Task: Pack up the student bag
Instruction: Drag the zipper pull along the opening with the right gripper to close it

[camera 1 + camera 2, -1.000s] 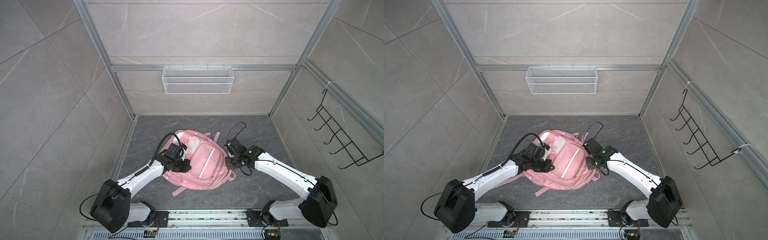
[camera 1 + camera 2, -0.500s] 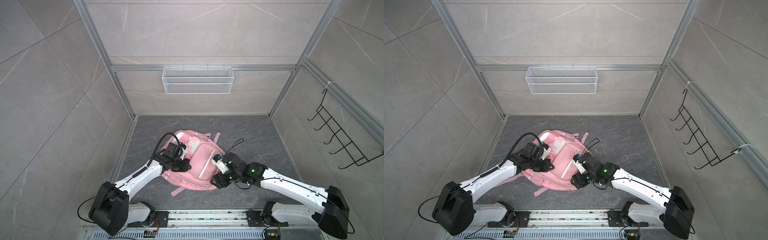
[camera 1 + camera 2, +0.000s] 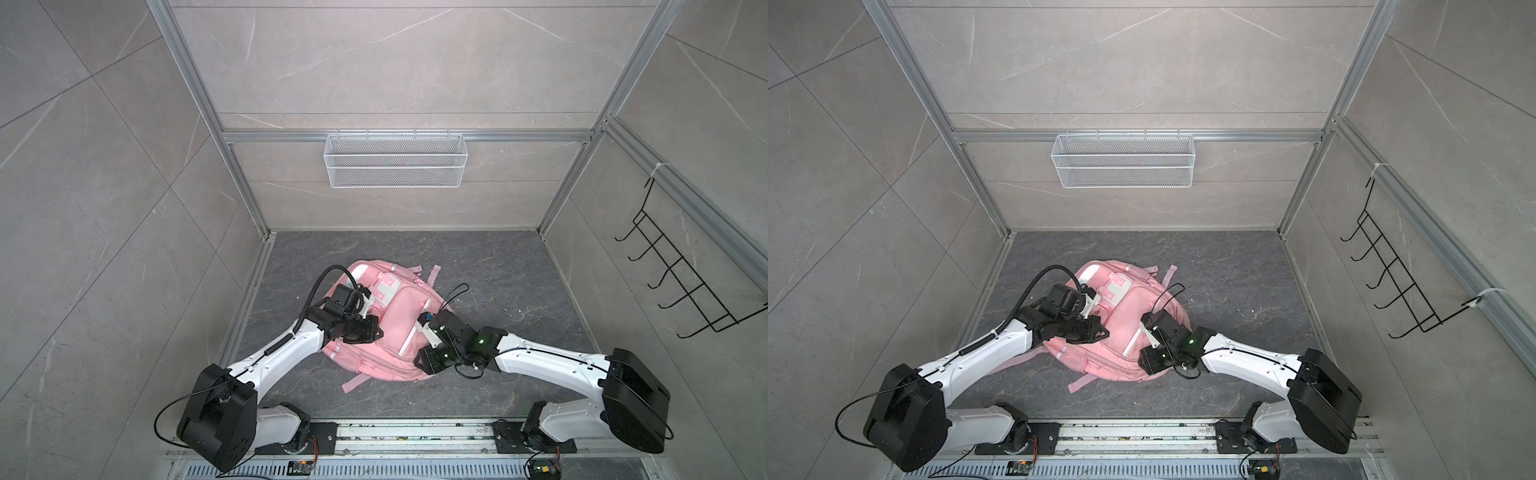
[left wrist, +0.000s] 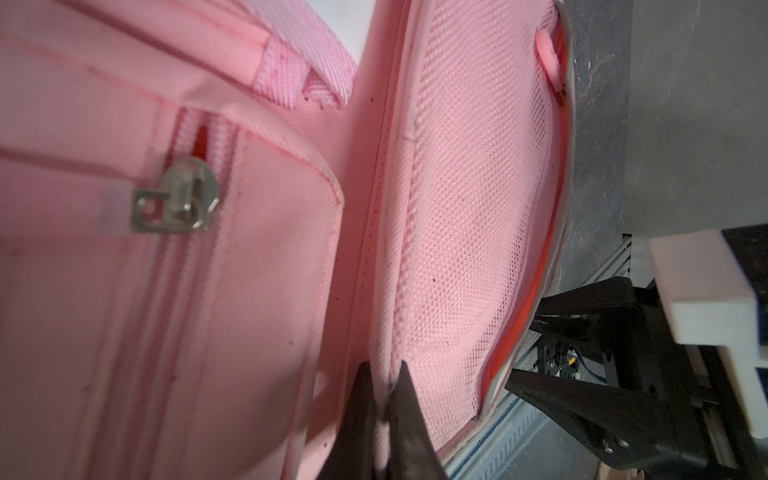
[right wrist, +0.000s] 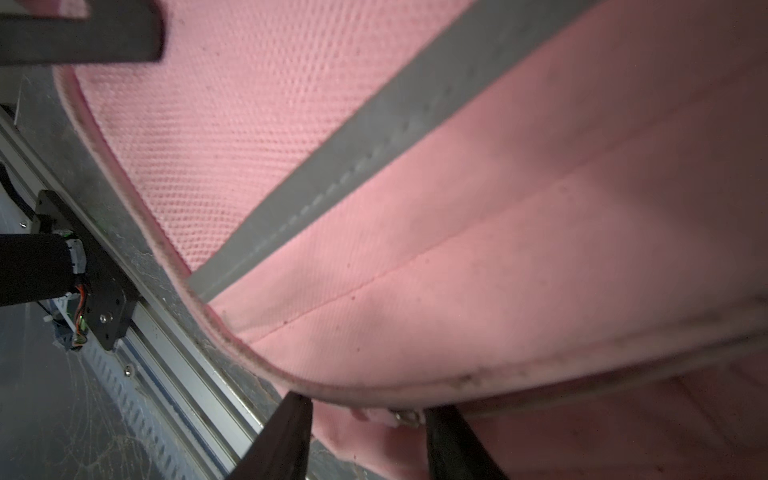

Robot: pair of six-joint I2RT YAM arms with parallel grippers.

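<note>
The student bag is seen lying on the desk, at lower centre of the frame. Its seam is pinched by the clenched jaws of the left gripper; its rim is straddled by the parted jaws of the right gripper.

bag lies mid-counter; left end effector on bag's left part; right end effector at its near-right edge; basket on back wall, above and behind bag; hook rack on right wall; rail in front of counter
</note>
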